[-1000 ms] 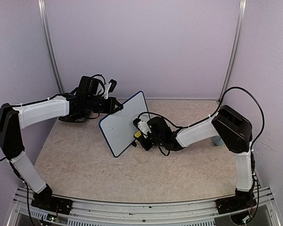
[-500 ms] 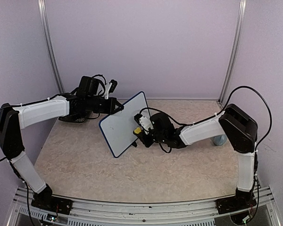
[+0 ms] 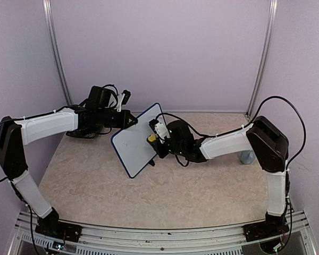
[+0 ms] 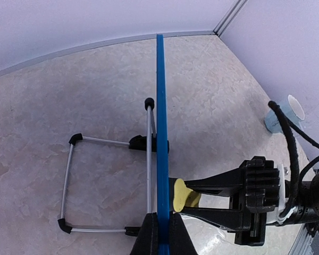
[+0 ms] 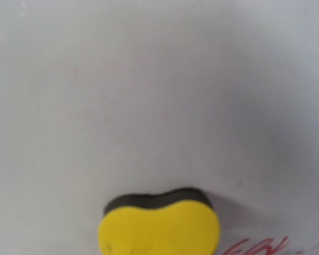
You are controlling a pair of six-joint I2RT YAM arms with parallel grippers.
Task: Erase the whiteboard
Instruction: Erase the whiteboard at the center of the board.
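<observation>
top: overhead | left wrist: edge-on to whiteboard [image 4: 160,106] | right wrist: close on its face

Blue-framed whiteboard [image 3: 134,146], yellow sponge [image 5: 159,232], seemingly red marks [image 5: 260,247]

Both arms share one build. Left arm [image 3: 45,127], working up from the metal rail [image 3: 159,229]:
- black base block on the rail
- white shell link
- black elbow housing above the rail's left end
- second white shell link
- black wrist section farthest from the rail

Right arm [image 3: 226,146]: same white shells, with a bulky black elbow housing above the rail's right end.

Thin black cables loop off each arm, cinched with white ties on the shells. I see a small white mount at each wrist.

Left gripper [image 4: 160,241]: two black fingers with flat inner faces.

Right gripper [image 4: 178,197]: long tapered black fingers coming off a ribbed black block. A white fitting and a thick black cable sit behind it.
</observation>
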